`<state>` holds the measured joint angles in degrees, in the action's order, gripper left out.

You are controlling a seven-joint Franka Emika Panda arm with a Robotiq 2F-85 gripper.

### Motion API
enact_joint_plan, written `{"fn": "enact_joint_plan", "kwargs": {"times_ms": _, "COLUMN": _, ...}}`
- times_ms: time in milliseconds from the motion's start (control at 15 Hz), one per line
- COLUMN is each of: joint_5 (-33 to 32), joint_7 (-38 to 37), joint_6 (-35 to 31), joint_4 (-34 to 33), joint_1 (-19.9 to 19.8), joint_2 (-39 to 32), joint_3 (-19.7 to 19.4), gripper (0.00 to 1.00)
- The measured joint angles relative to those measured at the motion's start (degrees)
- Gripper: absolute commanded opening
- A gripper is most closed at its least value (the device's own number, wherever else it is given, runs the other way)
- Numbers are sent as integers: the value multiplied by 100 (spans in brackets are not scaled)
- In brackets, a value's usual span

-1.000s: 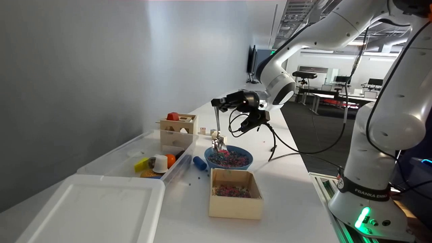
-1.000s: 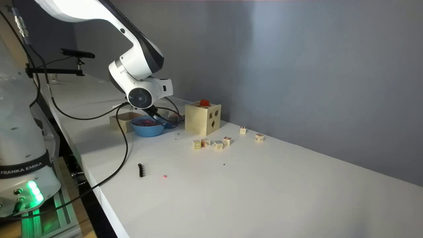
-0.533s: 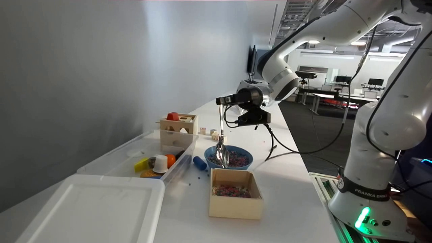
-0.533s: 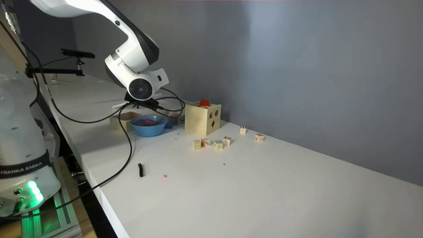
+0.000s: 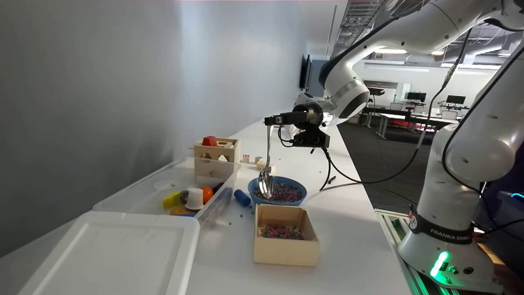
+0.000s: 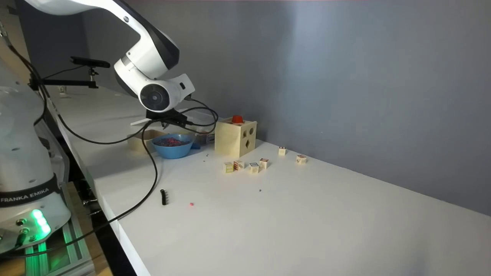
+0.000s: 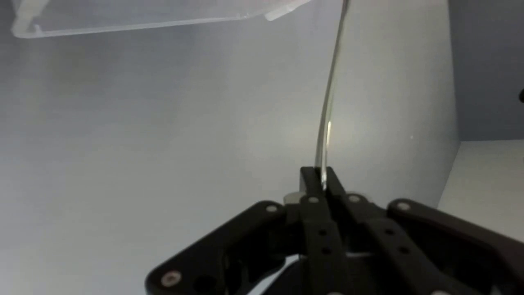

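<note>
Since a second ago, your gripper (image 5: 268, 120) has lifted and levelled out, and the metal utensil (image 5: 267, 176) beneath it has swung closer to upright; the blue bowl (image 6: 173, 151) and the open wooden box (image 5: 285, 252) have stayed where they were. You have the fingers (image 7: 310, 182) closed on the top end of its handle, probably so that the full length reaches below and your wrist stays above any rim. Its rounded head overlaps the left part of the bowl in an exterior view; whether it touches the colored beads (image 5: 288, 193) inside, you cannot tell from these angles. The box stands just beside the bowl, with more beads on its bottom, a placement that seems to put both openings within easy reach of your arm.

For edges, mind the bowl's rim around the head, the box's wall near it and, past the blue cylinder (image 5: 242, 198), the side of the clear bin (image 5: 221, 200). Upward looks like your freest direction, above all these rims. Sideways, the wooden shape sorter (image 6: 226, 138) stands near the grey wall (image 6: 364, 96), with letter blocks (image 6: 254, 167) nearby, and the black cable (image 5: 362, 182) from your wrist sags low over the white table (image 6: 307, 214).
</note>
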<state>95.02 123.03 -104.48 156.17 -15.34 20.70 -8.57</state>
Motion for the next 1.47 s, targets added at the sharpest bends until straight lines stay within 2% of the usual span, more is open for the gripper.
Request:
{"fn": "enact_joint_plan", "kwargs": {"times_ms": 267, "joint_5": 0, "joint_7": -108, "joint_6": -710, "joint_4": 77, "joint_1": -146, "joint_2": 129, "joint_3": -1, "gripper": 1}}
{"fn": "enact_joint_plan", "kwargs": {"times_ms": 467, "joint_5": 0, "joint_7": -241, "joint_6": -952, "joint_4": 105, "joint_1": -170, "joint_2": 156, "joint_3": -1, "gripper": 1}}
{"fn": "enact_joint_plan", "kwargs": {"times_ms": 1467, "joint_5": -3, "joint_7": -1038, "joint_6": -1077, "joint_4": 106, "joint_1": -93, "joint_2": 125, "joint_3": 89, "gripper": 1}}
